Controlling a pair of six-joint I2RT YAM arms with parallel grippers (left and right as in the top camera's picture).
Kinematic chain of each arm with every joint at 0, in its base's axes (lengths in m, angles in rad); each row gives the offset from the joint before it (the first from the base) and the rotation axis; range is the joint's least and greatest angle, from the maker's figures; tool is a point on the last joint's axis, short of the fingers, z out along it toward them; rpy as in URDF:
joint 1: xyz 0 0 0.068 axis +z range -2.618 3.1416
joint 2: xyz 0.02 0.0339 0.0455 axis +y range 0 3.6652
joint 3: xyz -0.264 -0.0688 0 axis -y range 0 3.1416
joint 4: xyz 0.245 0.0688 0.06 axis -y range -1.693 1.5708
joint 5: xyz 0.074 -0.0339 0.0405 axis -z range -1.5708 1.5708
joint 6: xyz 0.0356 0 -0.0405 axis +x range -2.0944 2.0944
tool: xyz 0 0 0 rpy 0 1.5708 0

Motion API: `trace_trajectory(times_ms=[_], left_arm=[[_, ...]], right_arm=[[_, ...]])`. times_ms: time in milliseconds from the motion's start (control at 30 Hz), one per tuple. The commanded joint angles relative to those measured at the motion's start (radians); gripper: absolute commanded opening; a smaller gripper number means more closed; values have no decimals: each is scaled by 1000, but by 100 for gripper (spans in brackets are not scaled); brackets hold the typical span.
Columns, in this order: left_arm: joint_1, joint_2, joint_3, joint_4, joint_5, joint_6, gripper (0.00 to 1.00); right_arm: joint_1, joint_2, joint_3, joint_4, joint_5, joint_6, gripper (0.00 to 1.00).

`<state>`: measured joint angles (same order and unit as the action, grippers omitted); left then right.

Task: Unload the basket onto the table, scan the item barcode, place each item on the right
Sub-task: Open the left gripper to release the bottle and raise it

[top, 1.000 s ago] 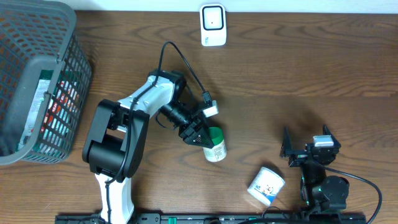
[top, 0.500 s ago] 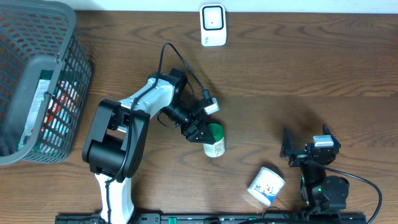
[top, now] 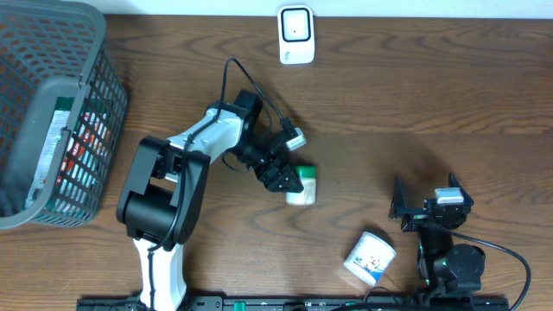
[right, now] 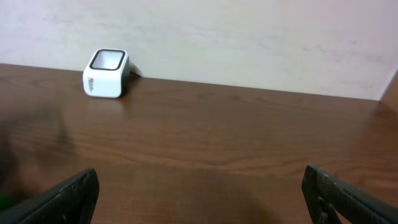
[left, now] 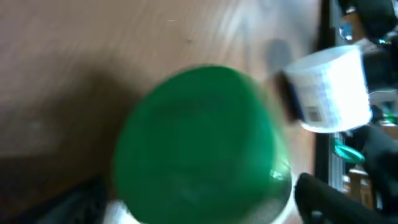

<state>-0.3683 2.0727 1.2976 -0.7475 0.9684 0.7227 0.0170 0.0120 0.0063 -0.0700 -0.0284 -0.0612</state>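
A white bottle with a green cap (top: 301, 187) is on the table just right of centre. My left gripper (top: 283, 178) is at its cap end. The green cap (left: 199, 143) fills the blurred left wrist view. My left gripper (left: 202, 208) is open, with one finger on each side of the bottle. The white scanner (top: 295, 34) stands at the far edge and also shows as the scanner (right: 106, 73) in the right wrist view. My right gripper (top: 428, 206) rests near the front right. The right gripper (right: 199, 199) is wide open with nothing between its fingers.
A white tub (top: 371, 257) with a printed label lies near the front, left of the right arm; its barcode side shows on the tub (left: 329, 90). A dark mesh basket (top: 82, 86) with packaged goods stands at the left edge.
The left gripper's jaws have spread apart around the bottle. The bottle and gripper have shifted a little toward the far side; the bottle now looks shorter from above. The right arm is still.
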Motion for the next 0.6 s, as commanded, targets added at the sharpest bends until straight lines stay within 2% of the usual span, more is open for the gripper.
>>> trace_trajectory(times_ms=[0, 333, 533, 567], left_arm=[[3, 14, 2, 16, -60, -104, 99], [10, 11, 35, 58, -184, -254, 100], [50, -32, 165, 56, -274, -475, 99], [53, -45, 184, 57, -274, -521, 94]], right_arm=[[3, -5, -1, -2, 5, 12, 99], [3, -5, -1, -2, 5, 11, 99], [3, -5, -1, -2, 5, 12, 99], [3, -5, -1, -2, 5, 12, 99]])
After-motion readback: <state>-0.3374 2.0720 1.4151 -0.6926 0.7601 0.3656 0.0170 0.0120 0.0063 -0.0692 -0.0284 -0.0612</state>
